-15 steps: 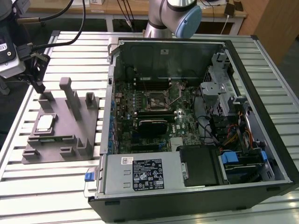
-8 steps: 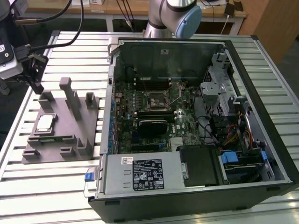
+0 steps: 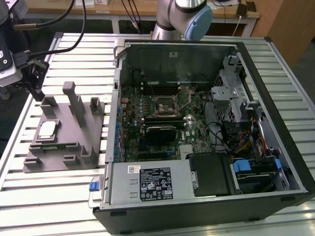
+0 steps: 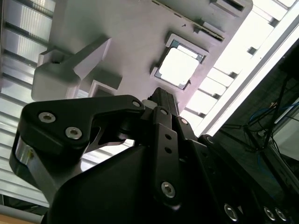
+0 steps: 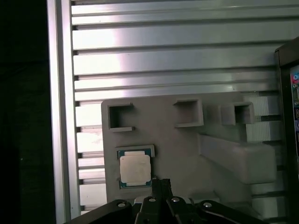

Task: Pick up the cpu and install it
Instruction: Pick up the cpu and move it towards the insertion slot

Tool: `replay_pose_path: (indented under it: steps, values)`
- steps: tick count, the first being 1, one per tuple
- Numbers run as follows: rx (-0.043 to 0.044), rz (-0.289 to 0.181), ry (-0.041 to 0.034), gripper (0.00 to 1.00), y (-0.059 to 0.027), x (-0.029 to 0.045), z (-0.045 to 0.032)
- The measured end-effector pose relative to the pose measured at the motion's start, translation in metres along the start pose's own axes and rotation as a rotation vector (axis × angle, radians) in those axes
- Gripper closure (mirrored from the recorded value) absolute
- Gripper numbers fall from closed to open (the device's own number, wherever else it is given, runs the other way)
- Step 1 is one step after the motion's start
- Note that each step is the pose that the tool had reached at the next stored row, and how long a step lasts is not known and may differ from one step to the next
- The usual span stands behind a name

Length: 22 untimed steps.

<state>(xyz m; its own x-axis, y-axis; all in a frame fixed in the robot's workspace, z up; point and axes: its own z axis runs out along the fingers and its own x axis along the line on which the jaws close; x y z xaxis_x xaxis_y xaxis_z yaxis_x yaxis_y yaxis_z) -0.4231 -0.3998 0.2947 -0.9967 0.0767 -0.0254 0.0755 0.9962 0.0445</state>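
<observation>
1. Exterior view: cpu lies flat in a recess of the grey fixture block on the slatted surface.
2. Gripper hangs above the block, near the cpu; apart or together cannot be told.

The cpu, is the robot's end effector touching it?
Cannot be told. The exterior view shows the end effector hanging near the cpu, above the grey fixture, and the cpu lies in its recess; whether the two are apart or together can't be made out.

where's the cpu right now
The cpu lies in a recess of the grey fixture block on the slatted table, at the exterior view's left of the open computer case; in both wrist views it sits just beyond the gripper.
</observation>
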Motion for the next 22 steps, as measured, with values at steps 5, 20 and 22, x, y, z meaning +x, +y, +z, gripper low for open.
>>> replay_pose_path:
  steps: [5, 20, 22]
  values:
    - [0.0002, 0.000, 0.0002, 0.89, -0.0016, 0.0022, 0.0054]
    - [0.0000, 0.000, 0.0000, 0.89, -0.0035, 0.0113, 0.0248]
    - [0.0001, 0.000, 0.0001, 0.89, -0.0038, 0.0124, 0.0280]
